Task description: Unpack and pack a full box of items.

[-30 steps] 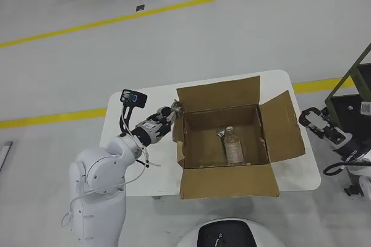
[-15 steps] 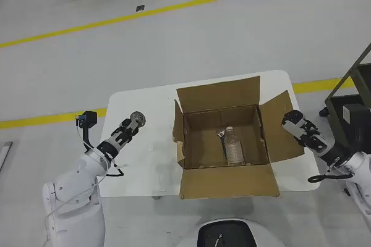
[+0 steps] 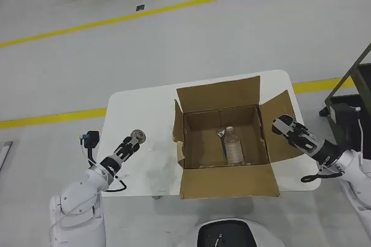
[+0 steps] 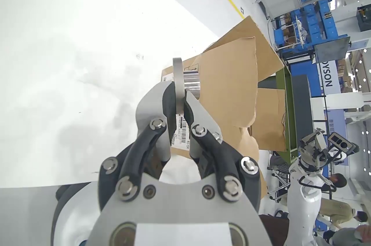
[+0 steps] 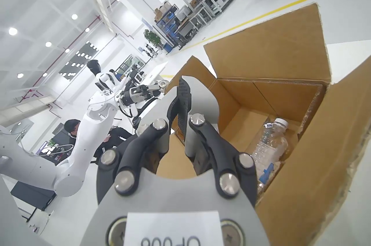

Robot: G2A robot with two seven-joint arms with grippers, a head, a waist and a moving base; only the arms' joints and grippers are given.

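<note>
Flange, bright metal with a hub, pinched in left gripper and held above white table, left of open cardboard box. Plastic water bottle lies on box floor. Right gripper hovers over box's right flap, fingers pressed together, holding nothing.

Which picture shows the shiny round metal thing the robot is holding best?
The left wrist view: the metal disc is close up, edge-on, pinched in the left gripper. The top view shows its round face, small, above the table. The right wrist view shows it far off and tiny.
</note>
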